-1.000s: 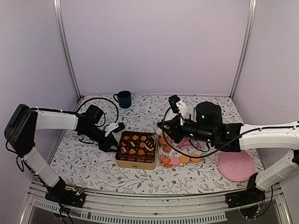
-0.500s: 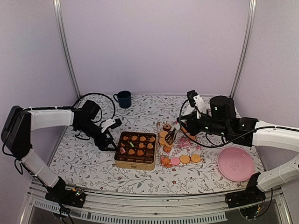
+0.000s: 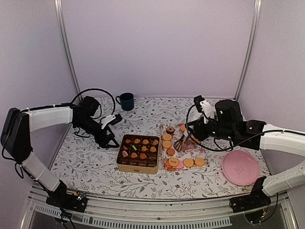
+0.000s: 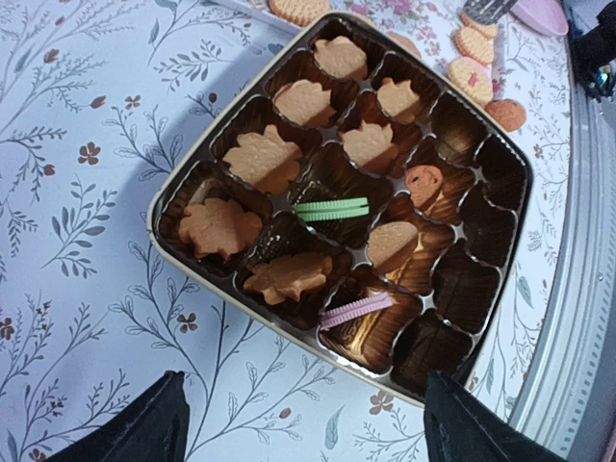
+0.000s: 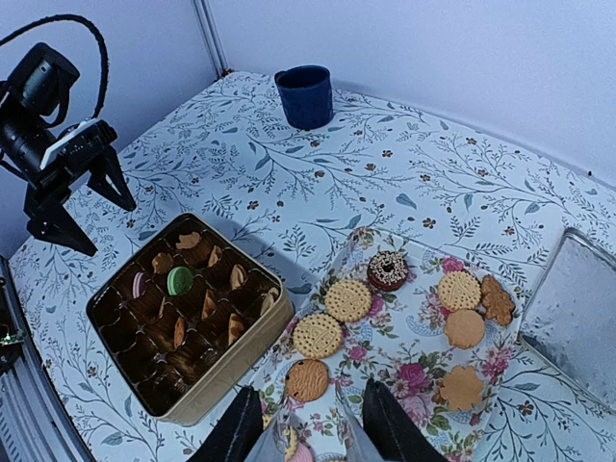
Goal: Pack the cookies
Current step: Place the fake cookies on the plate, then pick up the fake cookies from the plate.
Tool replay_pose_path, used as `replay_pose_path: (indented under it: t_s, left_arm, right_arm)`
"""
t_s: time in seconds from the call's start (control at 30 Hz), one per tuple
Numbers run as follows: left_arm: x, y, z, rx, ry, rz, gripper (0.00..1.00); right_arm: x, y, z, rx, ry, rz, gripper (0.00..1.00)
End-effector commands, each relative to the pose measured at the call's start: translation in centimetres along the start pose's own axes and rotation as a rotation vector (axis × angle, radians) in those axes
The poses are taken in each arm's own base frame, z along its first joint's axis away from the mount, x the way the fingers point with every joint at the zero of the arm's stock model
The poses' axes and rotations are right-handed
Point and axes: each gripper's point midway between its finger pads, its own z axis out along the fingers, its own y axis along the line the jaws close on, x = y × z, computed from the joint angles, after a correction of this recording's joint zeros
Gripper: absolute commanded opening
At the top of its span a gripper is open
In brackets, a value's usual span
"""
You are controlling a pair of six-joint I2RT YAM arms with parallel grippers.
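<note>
The cookies lie in two places. Several loose ones [image 3: 183,162] [image 5: 348,300] sit on a floral sheet [image 5: 414,356]; others fill cups of the gold tin [image 3: 138,152] [image 4: 183,260]. A green [image 4: 331,209] and a pink one [image 4: 356,310] stand on edge in the tin. My left gripper [image 3: 110,141] [image 4: 303,443] is open just left of the tin, nothing between its fingers. My right gripper [image 3: 190,123] [image 5: 313,428] hangs over the loose cookies, its dark fingers a little apart and holding a silver utensil, close to a brown round cookie [image 5: 308,380].
A dark blue mug [image 3: 126,100] [image 5: 306,94] stands at the back left. A large pink plate [image 3: 240,168] lies front right. A silver lid [image 5: 573,318] rests right of the floral sheet. The tin's near-right cups [image 4: 462,289] hold nothing.
My right gripper has moved a little further right over the loose cookies, and its jaws have parted a little. My left gripper has opened wide and eased back from the tin's left edge.
</note>
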Motion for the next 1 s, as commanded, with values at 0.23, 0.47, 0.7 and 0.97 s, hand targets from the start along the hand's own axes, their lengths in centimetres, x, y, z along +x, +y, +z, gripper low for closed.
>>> replay_pose_path:
  t_s: [0.23, 0.47, 0.7, 0.97]
  left_arm:
    - [-0.7, 0.3, -1.0, 0.003, -0.032, -0.005, 0.84]
    - [-0.3, 0.5, -1.2, -0.007, -0.032, -0.001, 0.83]
    - [-0.5, 0.6, -1.4, -0.004, -0.043, -0.004, 0.83]
    - [-0.6, 0.7, -1.6, -0.007, -0.046, -0.002, 0.82]
  right_arm:
    - [-2.0, 1.3, 4.2, -0.021, -0.018, -0.067, 0.39]
    - [-1.4, 2.1, 6.3, -0.014, -0.007, -0.095, 0.43]
    - [1.0, 2.8, 7.7, 0.027, 0.060, -0.148, 0.43]
    - [1.7, 3.1, 7.5, 0.034, 0.090, -0.167, 0.35]
